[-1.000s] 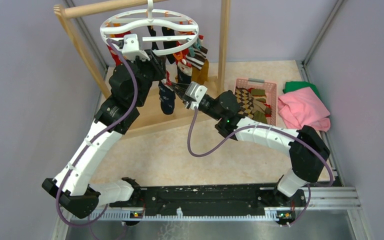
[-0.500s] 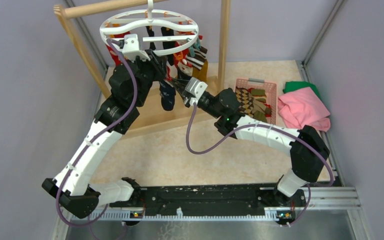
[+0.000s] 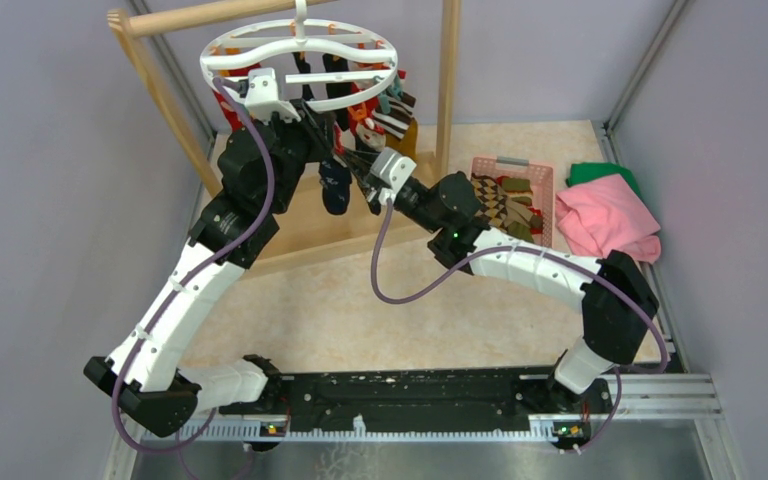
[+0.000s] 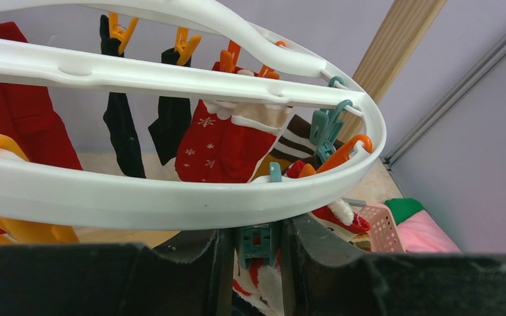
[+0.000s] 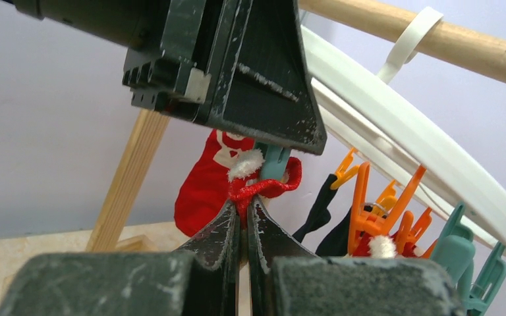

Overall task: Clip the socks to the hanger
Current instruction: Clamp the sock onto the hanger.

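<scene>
The white round hanger (image 3: 305, 45) hangs from the wooden rack, with several socks clipped under it. My left gripper (image 4: 255, 255) reaches up beneath the ring (image 4: 171, 197) and is shut on a teal clip (image 4: 255, 242), squeezing it from both sides. My right gripper (image 5: 244, 210) is shut on the red, white-trimmed cuff (image 5: 267, 186) of a navy patterned sock (image 3: 335, 190). It holds the cuff right under that teal clip (image 5: 275, 161); whether the clip's mouth is around the cuff I cannot tell. From above, both grippers meet below the ring's near edge, left (image 3: 332, 140) and right (image 3: 362, 172).
A pink basket (image 3: 510, 163) at the right holds more socks, argyle and mustard. Beyond it lie a pink cloth (image 3: 605, 215) and a green cloth (image 3: 600, 172). Wooden rack posts (image 3: 448, 80) stand at either side of the hanger. Orange clips (image 5: 369, 210) dangle close to my right fingers.
My right gripper has risen, lifting the navy sock's cuff up to the teal clip. The left arm has stayed where it was.
</scene>
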Controlling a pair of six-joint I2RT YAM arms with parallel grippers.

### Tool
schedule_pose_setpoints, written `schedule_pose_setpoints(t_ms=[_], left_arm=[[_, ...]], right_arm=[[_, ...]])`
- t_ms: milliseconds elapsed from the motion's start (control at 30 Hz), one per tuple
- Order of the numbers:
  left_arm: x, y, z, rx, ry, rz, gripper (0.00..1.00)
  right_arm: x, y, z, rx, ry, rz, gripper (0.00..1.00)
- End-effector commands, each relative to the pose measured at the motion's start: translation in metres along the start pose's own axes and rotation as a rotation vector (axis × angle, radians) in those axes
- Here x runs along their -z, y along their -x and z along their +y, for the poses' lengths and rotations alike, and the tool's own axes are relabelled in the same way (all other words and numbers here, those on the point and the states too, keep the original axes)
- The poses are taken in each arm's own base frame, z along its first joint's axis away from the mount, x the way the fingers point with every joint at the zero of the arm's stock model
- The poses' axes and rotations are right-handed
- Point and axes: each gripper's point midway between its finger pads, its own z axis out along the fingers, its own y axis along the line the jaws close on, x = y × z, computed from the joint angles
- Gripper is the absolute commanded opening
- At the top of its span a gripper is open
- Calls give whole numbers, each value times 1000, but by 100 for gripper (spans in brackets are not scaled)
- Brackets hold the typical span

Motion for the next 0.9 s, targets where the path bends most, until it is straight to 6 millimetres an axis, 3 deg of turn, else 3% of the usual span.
schedule_pose_setpoints(t_ms=[0, 367, 467, 667, 767, 867], left_arm=[[-1, 6, -4, 15, -21, -21, 9], [-1, 3, -4, 19, -21, -16, 10], [0, 6, -3, 24, -21, -24, 22], [4, 9, -5, 34, -35, -30, 59], [7, 12, -6, 38, -42, -36, 68], [12, 16, -7, 46, -55, -43, 69]], right_arm=[[-13, 31, -15, -1, -44, -80, 0], [-14, 38, -15, -15, -36, -100, 0], [-14, 36, -14, -18, -33, -94, 0], [-13, 32, -12, -20, -30, -86, 0], [-12, 32, -12, -22, -30, -86, 0], [-12, 32, -11, -23, -29, -86, 0]])
